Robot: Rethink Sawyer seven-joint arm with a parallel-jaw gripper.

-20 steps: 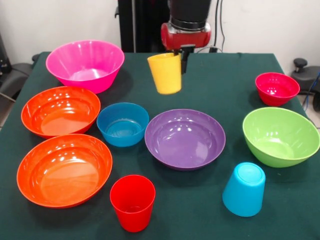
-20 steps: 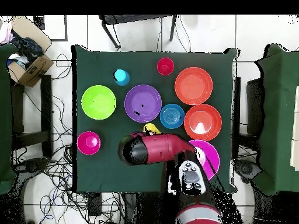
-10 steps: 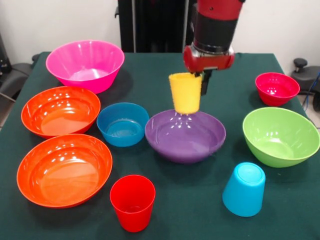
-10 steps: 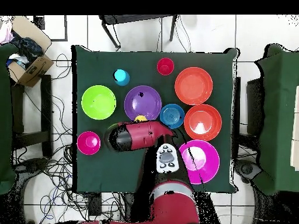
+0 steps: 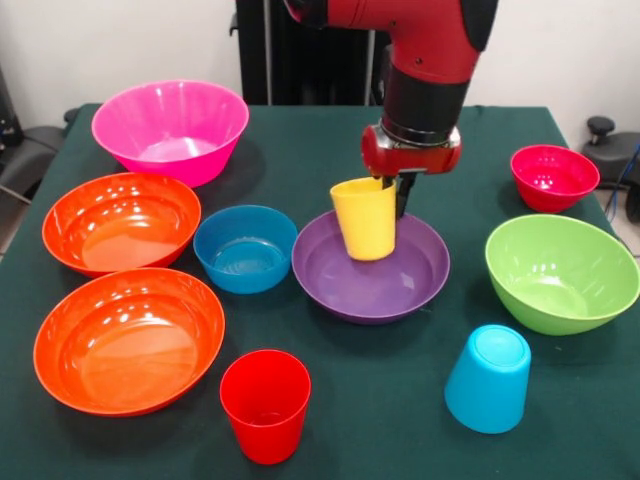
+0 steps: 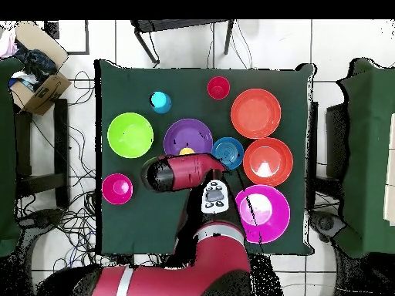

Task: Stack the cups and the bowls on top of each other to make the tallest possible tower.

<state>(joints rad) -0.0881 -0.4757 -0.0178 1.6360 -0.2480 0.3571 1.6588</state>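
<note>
The hand (image 5: 392,190) grips the yellow cup (image 5: 365,218) by its rim at about three o'clock, over the purple bowl (image 5: 371,268). Light, stiff and glossy, so probably slippery; a rim pinch suits it.

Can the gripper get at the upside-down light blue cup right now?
Probably not yet: the gripper is shut on the yellow cup, which hangs over the purple bowl. Otherwise the way looks free; the light blue cup stands alone on bare cloth, apart from the lime green bowl.
</note>
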